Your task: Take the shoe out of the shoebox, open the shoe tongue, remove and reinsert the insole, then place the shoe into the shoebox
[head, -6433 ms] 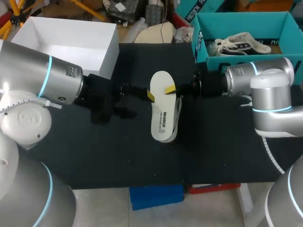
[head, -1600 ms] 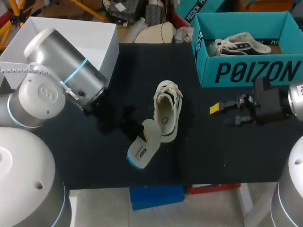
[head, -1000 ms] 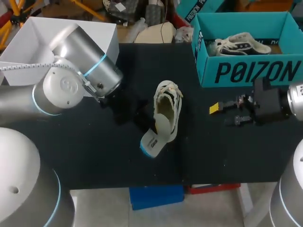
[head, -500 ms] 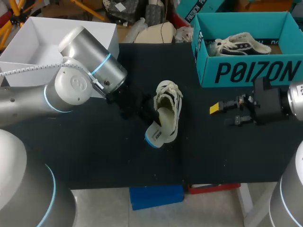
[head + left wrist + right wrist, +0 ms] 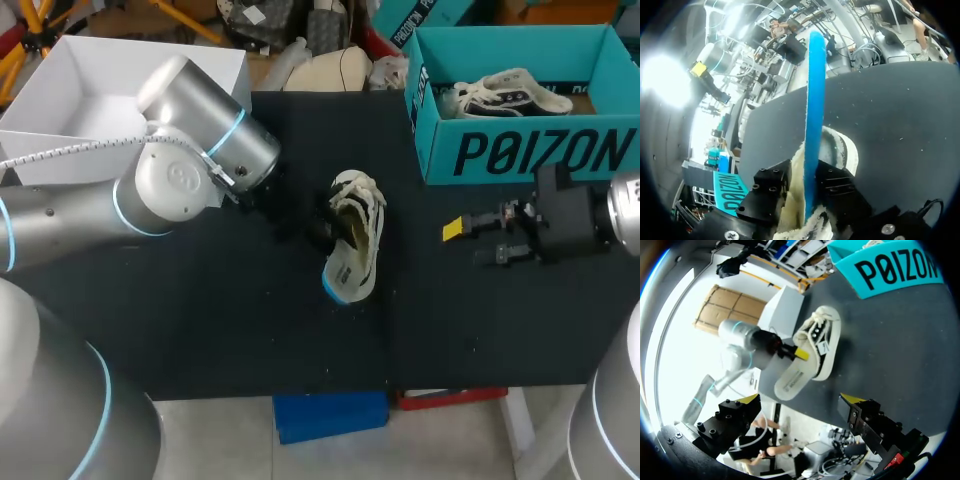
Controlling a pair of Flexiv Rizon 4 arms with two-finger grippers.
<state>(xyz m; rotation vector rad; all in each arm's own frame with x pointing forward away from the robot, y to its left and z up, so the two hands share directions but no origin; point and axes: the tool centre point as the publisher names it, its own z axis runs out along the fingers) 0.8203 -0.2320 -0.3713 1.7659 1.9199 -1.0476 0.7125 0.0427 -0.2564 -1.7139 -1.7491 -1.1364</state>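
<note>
Left gripper (image 5: 318, 228), seen from the head view, is clamped on the insole (image 5: 338, 283) at the side of the shoe (image 5: 358, 225), which lies near the middle of the black table (image 5: 250, 330). The insole's front appears to be inside the shoe, while its blue-edged heel sticks out past the shoe's heel. The right gripper (image 5: 470, 240) hangs well apart to the right, in front of the teal shoebox (image 5: 520, 155), which holds another shoe.

From the left wrist, the insole (image 5: 815, 125) stands on edge between the black fingers (image 5: 767, 192), pinched from both sides, with the shoe's pale lining (image 5: 842, 150) just behind it.

From the right wrist, the right gripper (image 5: 800, 400) is spread wide and holds nothing. Beyond it the shoe (image 5: 822, 340) lies on the table with the insole's heel (image 5: 787, 382) protruding.

I judge the reinsertion only partly done. Nothing steadies the shoe, so a further push could slide or roll it instead of seating the insole. Gripped on edge, the insole may also buckle or catch on the collar and spring back out once released.
</note>
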